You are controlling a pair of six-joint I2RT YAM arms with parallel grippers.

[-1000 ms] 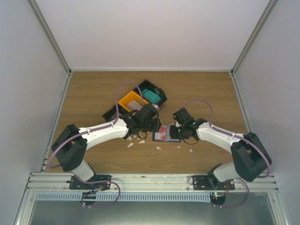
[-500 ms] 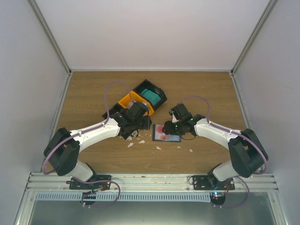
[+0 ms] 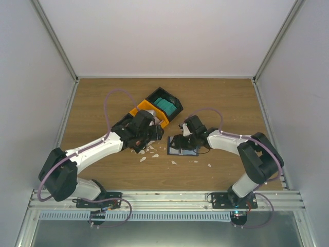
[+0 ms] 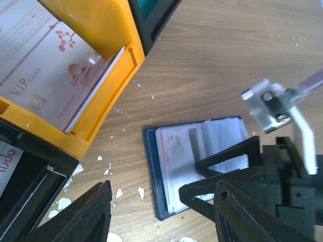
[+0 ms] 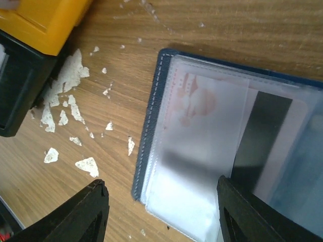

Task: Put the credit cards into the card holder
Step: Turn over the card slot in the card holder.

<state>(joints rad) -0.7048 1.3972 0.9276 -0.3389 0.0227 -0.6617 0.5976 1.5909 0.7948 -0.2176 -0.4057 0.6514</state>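
The navy card holder (image 3: 188, 151) (image 4: 151, 171) lies open on the table, clear sleeves up. A white credit card with a red blotch (image 5: 204, 103) sits inside a sleeve, and a card with a dark stripe (image 5: 262, 133) lies beside it. More white credit cards (image 4: 55, 80) lie in the orange bin (image 3: 143, 109), and teal ones (image 3: 165, 105) in the black bin. My left gripper (image 3: 153, 136) (image 4: 161, 222) hangs open between the bins and the holder, holding nothing. My right gripper (image 3: 178, 142) (image 5: 161, 217) stands open low over the holder's left edge, empty.
Small white scraps (image 3: 149, 154) (image 5: 65, 113) are scattered on the wood left of and in front of the holder. A second black bin (image 4: 20, 201) adjoins the orange one. Only the right arm's head stands over the holder.
Both grippers have opened. My left gripper has drawn back left from the holder toward the bins. My right gripper has moved left over the holder, covering the card.
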